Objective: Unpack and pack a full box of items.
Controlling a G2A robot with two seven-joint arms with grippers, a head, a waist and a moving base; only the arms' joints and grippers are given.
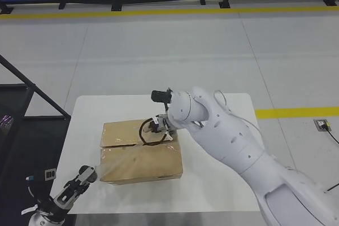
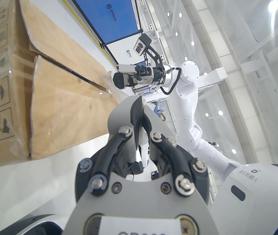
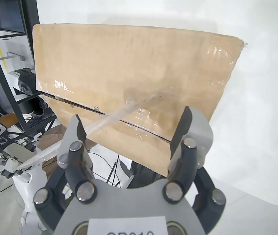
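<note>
So the box (image 1: 141,153) sits mid-frame on the counter (image 1: 209,192), flaps down. The right end effector (image 3: 132,123) is wide open over the seam, gripping nothing, but a tape strand (image 3: 119,114) runs past it to the left one. The left end effector (image 1: 88,172), lower left, is pinched shut on the tape. My worry: if that tape is stuck, it'll drag the box.

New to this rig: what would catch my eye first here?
A closed cardboard box sits on the white table. The open right gripper hovers over its top seam, with a clear tape strip stretching from the box to the left gripper. The shut left gripper sits low beside the box.
</note>
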